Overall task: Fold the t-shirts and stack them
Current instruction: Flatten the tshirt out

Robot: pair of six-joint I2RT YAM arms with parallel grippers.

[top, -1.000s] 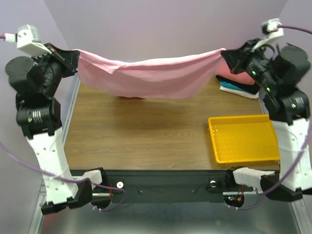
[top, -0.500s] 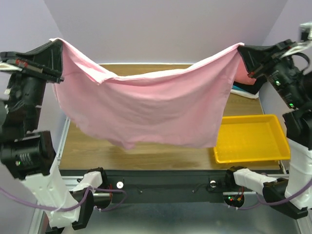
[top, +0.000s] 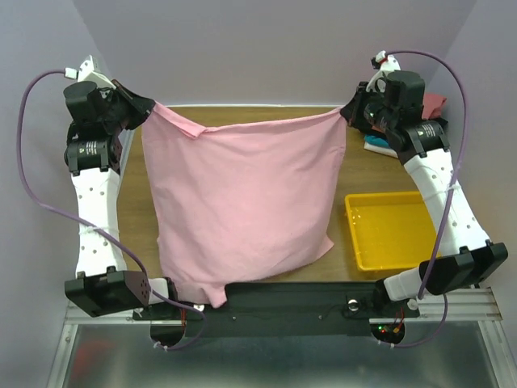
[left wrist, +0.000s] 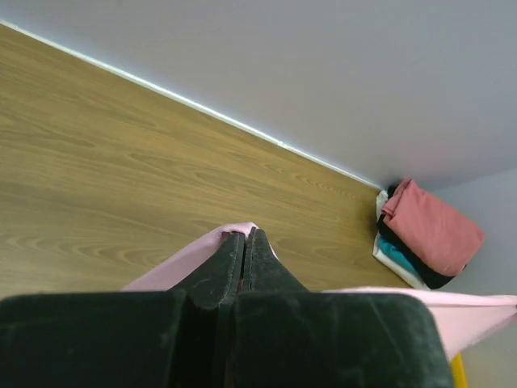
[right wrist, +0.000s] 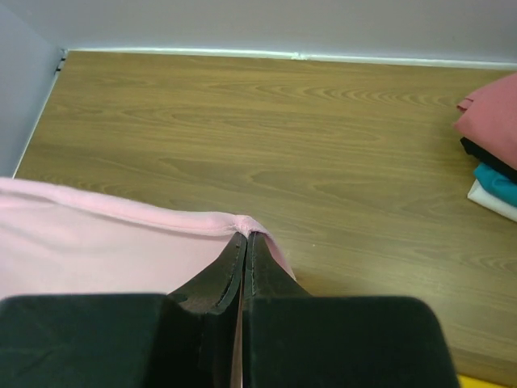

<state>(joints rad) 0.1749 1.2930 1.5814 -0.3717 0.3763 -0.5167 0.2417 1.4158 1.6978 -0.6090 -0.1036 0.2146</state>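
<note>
The light pink t-shirt [top: 242,202] hangs stretched between my two grippers and drapes down over the table to its near edge. My left gripper [top: 148,107] is shut on the shirt's upper left corner; the wrist view shows pink cloth [left wrist: 174,265] pinched at the closed fingertips [left wrist: 245,234]. My right gripper [top: 347,111] is shut on the upper right corner, with the pink hem [right wrist: 121,218] held at its tips [right wrist: 246,237]. A folded stack with dusty red on top, then black and teal [left wrist: 424,234], lies at the table's far right corner [top: 420,133].
A yellow plastic tray [top: 396,230] sits on the right side of the wooden table [right wrist: 283,121], beside the hanging shirt. The back wall runs along the table's far edge. The arm bases stand at the near edge.
Both arms have swung back toward the far side and lowered, closer together. The shirt, earlier held high and sagging wide, now hangs flatter and longer, reaching the table's near edge.
</note>
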